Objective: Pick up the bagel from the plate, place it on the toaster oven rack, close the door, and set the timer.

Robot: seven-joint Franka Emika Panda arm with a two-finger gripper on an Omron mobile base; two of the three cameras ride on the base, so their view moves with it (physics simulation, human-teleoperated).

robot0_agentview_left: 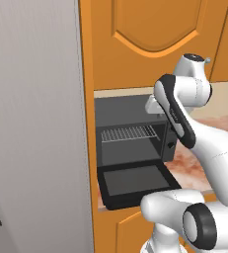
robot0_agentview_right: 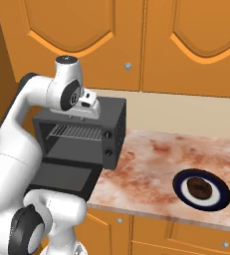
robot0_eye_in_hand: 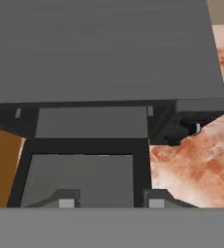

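The dark brown bagel lies on the white, navy-ringed plate at the right of the counter, far from my hand. The black toaster oven stands at the counter's left end. Its door is folded down flat, and the silver wire rack inside is bare. My gripper hovers just above the oven's front top edge, pointing down. In the hand view the gripper is open with nothing between its fingers, over the lowered door.
Two knobs sit on the oven's right front panel. Orange cabinet doors hang above and behind. A tall grey panel stands left of the oven. Reddish marbled counter stretches between oven and plate.
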